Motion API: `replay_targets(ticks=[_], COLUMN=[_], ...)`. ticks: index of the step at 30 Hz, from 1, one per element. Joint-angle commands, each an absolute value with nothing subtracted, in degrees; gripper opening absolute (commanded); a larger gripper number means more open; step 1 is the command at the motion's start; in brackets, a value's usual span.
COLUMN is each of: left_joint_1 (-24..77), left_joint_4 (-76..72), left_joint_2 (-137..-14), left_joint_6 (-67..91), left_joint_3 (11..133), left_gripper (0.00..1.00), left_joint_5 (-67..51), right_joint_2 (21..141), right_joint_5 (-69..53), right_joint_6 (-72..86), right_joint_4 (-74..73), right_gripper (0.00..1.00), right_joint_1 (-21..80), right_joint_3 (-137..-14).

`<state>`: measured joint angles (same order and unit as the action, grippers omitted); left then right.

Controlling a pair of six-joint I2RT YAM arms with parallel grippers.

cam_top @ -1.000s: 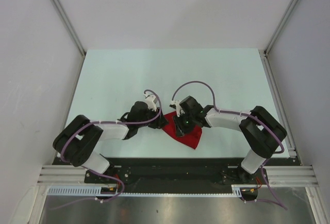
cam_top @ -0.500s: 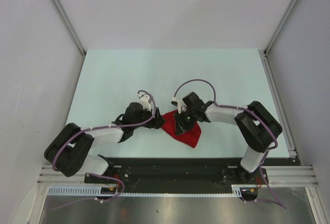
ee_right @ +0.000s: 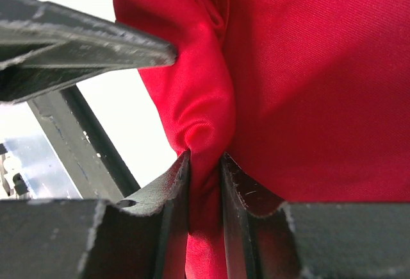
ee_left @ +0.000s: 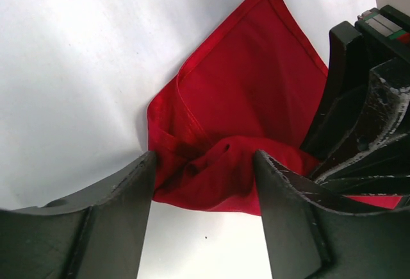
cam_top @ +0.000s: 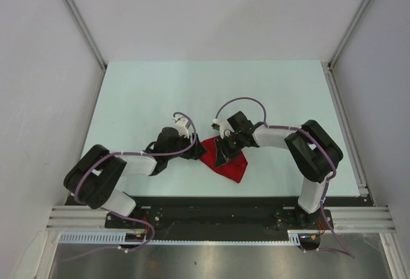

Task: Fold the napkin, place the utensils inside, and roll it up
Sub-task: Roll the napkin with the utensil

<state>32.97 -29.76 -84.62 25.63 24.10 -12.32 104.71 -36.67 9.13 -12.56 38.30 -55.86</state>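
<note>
cloth fills the right jaws: their 2 fingers [ee_right: 174, 186] stand almost together, leaving only a thin gap, and a rounded fold of the red napkin [ee_right: 307, 86] is pinched in that gap, bulging out just above the tips. the rest of the napkin spreads flat beside the fold in the right wrist view.

the left jaws stand wide apart and hold nothing. their 2 fingers [ee_left: 115, 215] straddle the napkin's bunched, crumpled edge. one tip is right at the cloth's corner and the other just beside the bunch; whether either truly touches it i cannot tell. the right jaws' black body sits on the napkin at the far side of that bunch.

from above, the napkin lies on the pale table [cam_top: 147, 93] as a folded red shape. the left jaws are at its left edge and the right jaws over its upper left part.

against 1 second ago, the napkin has shifted slightly left and toward the back. the right arm [cam_top: 311, 154] has drawn its elbow in toward the napkin, and its wrist has shifted slightly leftward over the cloth. the left arm [cam_top: 122, 167] sits much as it did then, though 0.5 seconds ago its elbow was swung further out from the napkin.
</note>
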Motion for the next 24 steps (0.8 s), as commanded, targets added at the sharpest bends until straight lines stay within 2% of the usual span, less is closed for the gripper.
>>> replay_targets(ticks=[1, 7, 10, 13, 14, 17, 22, 24], left_joint_1=[31.82, 31.82, 31.9, 31.9, 31.9, 31.9, 31.9, 31.9], left_joint_4=[-35.06, -36.56, -36.83, -36.22, -36.04, -35.25, -32.87, -33.05], left_joint_2=[-86.04, -88.33, -89.47, -90.44, -90.53, -90.09, -89.65, -89.91], left_joint_6=[26.46, 26.81, 26.98, 27.16, 27.16, 27.16, 26.46, 26.63], left_joint_3=[23.64, 23.29, 23.55, 23.91, 23.91, 23.99, 25.22, 25.31], left_gripper=[0.65, 0.58, 0.5, 0.36, 0.33, 0.28, 0.25, 0.25], left_joint_5=[-12.31, -10.81, -10.9, -11.07, -11.16, -11.16, -12.48, -12.83], right_joint_2=[109.33, 109.6, 109.07, 106.8, 104.79, 101.79, 93.7, 89.59], right_joint_5=[-31.99, -32.43, -32.43, -31.73, -31.21, -29.01, -20.32, -11.89], right_joint_6=[5.71, 5.54, 5.54, 5.36, 4.93, 4.05, 3.16, 2.38], right_joint_4=[-13.19, -13.18, -13.45, -15.02, -15.99, -20.11, -24.7, -22.86], right_gripper=[0.28, 0.3, 0.33, 0.48, 0.56, 0.64, 0.69, 0.7], right_joint_1=[38.76, 38.67, 38.67, 38.67, 38.58, 37.97, 38.4, 40.68], right_joint_3=[-54.49, -54.49, -54.67, -55.63, -56.59, -58.88, -62.67, -61.36])
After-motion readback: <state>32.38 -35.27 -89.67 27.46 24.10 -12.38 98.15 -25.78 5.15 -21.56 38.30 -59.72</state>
